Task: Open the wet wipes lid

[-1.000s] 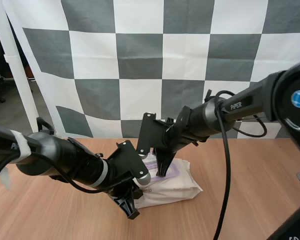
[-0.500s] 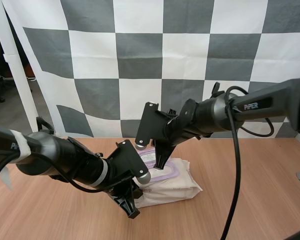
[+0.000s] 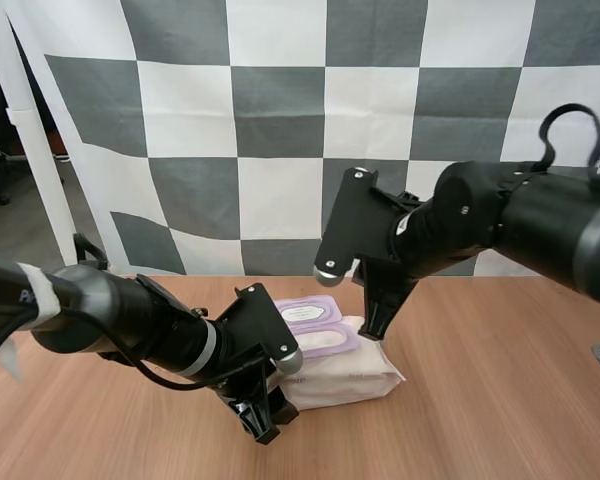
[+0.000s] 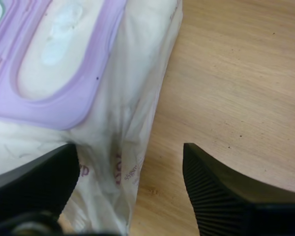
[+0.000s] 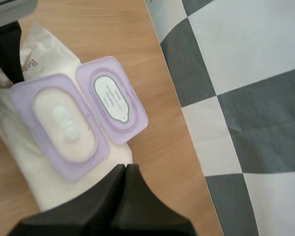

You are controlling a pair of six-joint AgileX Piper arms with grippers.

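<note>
So from what I can see the opening step looks basically done: the wet wipes pack lies flat on the table, about mid-table between the two arms. Its lid is flipped right over, lying flat beside the purple frame of the opening with its label side up. I'd say all that's left is backing off cleanly, so the next move calls for pulling both arms away without dragging the pack or knocking the lid shut. The right pincer is closed up on nothing, its fingers pressed together into one dark wedge. It hangs point-down over the far right end of the pack and looks clear of it. That arm comes in high from the right with the wrist bent steeply down. The left arm reaches in low across the table from the left, wrist tipped down at the near left corner of the pack. The left pincer is spread wide: one finger sits against the pack's soft side, and the other finger is out over bare wood, apart from the pack. So it's bracing the pack at most, not pinching it.
</note>
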